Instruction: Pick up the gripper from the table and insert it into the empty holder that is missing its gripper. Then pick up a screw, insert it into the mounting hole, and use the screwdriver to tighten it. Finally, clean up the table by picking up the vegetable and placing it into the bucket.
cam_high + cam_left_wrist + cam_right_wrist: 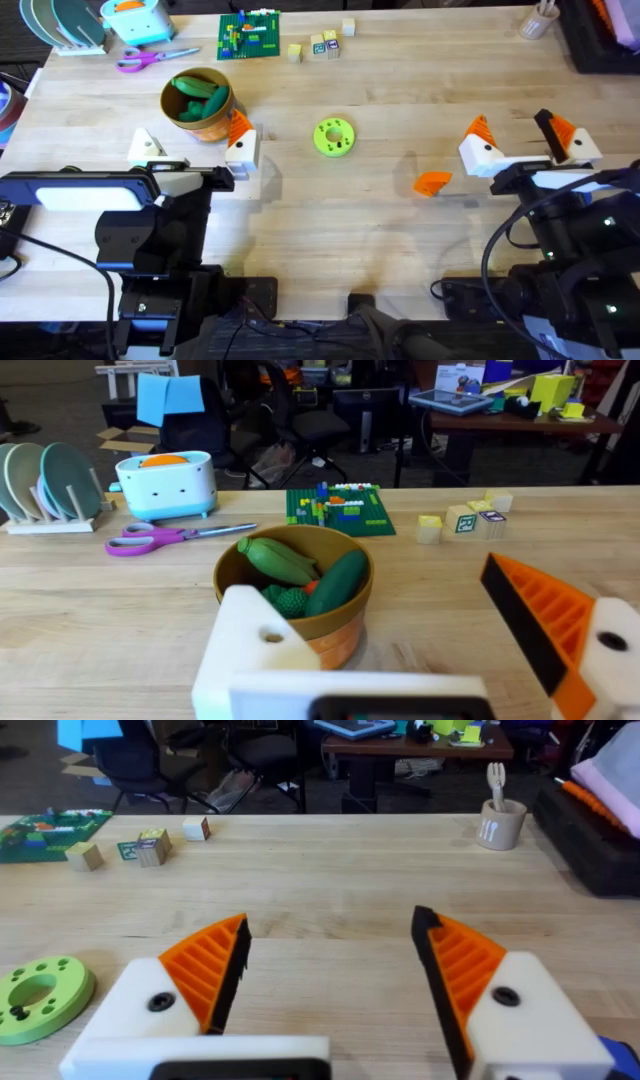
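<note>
The loose orange gripper [432, 182] lies on the table [400, 230] just beside my spread, empty right gripper [518, 147]; its wedge could skid from a careless pinch, while my left gripper [195, 150], also spread, waits with its bare holder [147, 148].

A wooden table [420, 90] carries the gripper [432, 182], bucket [197, 104], green disc [334, 137], scissors [155, 58].

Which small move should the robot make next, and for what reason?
Probably lower the open right gripper onto the loose orange gripper lying just beside it on the table; the left gripper has a plain white holder lacking its pad.
</note>
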Robot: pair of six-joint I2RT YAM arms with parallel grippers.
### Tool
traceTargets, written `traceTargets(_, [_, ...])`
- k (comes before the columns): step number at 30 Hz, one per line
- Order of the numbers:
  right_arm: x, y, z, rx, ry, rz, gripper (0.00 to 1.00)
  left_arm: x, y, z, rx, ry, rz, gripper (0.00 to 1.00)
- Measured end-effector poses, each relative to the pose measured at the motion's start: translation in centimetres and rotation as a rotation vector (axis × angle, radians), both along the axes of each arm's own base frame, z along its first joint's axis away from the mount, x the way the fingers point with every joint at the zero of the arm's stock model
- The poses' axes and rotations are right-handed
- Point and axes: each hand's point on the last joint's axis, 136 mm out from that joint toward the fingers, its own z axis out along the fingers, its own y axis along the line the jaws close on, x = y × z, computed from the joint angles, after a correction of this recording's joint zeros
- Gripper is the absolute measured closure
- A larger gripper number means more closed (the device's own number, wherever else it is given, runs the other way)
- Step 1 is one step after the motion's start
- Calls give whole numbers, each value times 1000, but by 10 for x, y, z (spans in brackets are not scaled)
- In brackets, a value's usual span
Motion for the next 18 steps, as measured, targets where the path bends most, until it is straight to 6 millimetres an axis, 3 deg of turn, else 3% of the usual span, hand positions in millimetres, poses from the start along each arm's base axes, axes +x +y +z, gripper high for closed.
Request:
traceTargets(14, [-1, -1, -4, 18, 19, -7, 9, -3, 7, -4, 21, 51, 39, 9])
traceTargets(18, [-12, -1, -15, 66, 161, -15, 10, -17, 16, 15, -16, 139, 97, 9])
